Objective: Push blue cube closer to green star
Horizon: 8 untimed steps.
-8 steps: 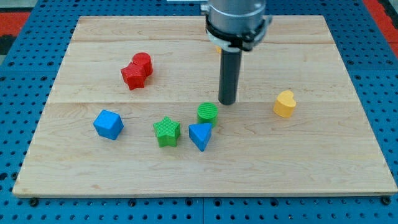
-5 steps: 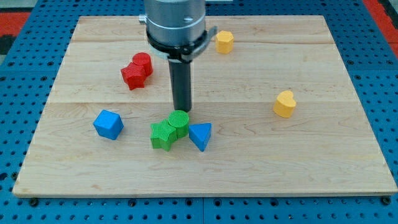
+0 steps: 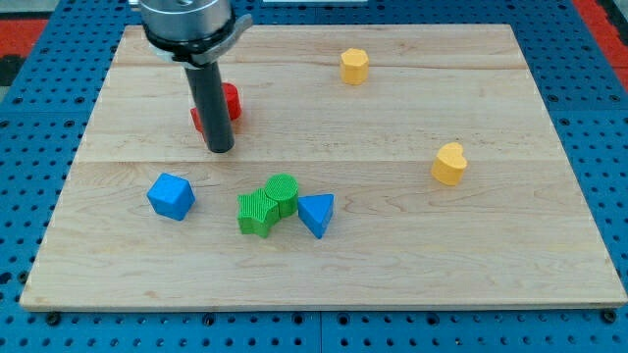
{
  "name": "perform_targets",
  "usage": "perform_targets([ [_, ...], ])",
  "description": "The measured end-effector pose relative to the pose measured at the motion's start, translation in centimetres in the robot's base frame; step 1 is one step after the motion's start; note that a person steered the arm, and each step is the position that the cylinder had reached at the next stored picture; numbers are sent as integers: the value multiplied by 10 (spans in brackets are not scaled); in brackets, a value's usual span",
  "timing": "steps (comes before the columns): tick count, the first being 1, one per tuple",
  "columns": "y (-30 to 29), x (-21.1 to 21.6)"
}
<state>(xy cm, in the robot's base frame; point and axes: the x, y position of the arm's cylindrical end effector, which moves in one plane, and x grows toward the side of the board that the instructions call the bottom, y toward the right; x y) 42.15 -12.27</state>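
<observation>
Fingers are not fitted to this arm, so no open or closed state applies: it ends in a straight dark rod, and my tip (image 3: 220,150) rests on the wooden board (image 3: 549,255) in the view's left half. Directly behind the rod, toward the view's top, sit two red blocks (image 3: 228,103), partly hidden by it, so their shapes cannot be made out; whether the rod touches them cannot be told. My tip stands apart from the blue cube (image 3: 171,195), which lies below it and slightly to the view's left, with bare board between the two. To the view's right of that cube, with a clear gap, lies the green star (image 3: 257,212). A green cylinder (image 3: 283,190) sits against the star's upper right side, touching it. Just beside this pair, on the view's right, is a blue triangular block (image 3: 317,213), very close to the cylinder; contact cannot be confirmed. A yellow block of roughly hexagonal form (image 3: 354,66) stands near the view's top, well apart from the others. A yellow heart-shaped block (image 3: 449,164) stands alone toward the view's right. My tip touches neither the cube nor the star.
</observation>
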Motion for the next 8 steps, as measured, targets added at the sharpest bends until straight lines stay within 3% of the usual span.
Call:
perform_targets([
  [3,-16,2],
  [4,-55,-3],
  [5,-87,35],
  [7,-6,84],
  [8,-43,86],
])
